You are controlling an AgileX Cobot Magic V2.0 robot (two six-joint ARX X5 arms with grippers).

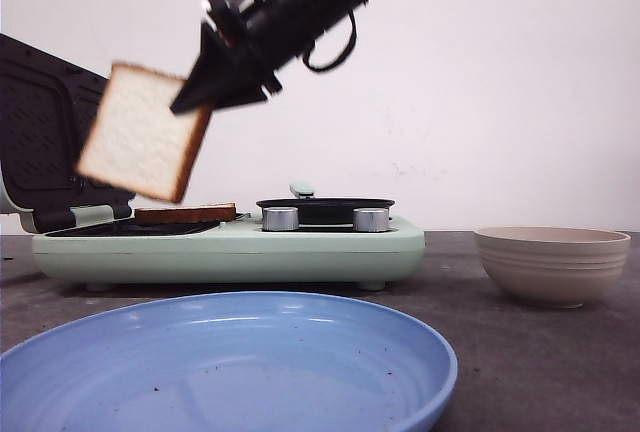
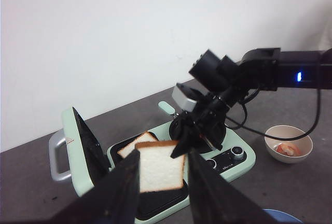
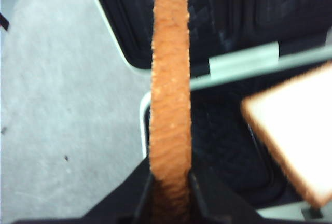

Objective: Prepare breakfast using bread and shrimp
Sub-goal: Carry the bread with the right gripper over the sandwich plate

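1 bread slice (image 1: 143, 145) hangs tilted (right tool (image 1: 205, 92) pinching).

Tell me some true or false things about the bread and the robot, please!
1. The right gripper is holding a slice of bread up in the air. True.
2. Both slices are lying on the green breakfast machine. False: only one slice lies there.
3. The machine's lid is closed. False: it stands open.
4. The shrimp is in the beige bowl. True.
5. The blue plate has bread on it. False: no bread is on it.
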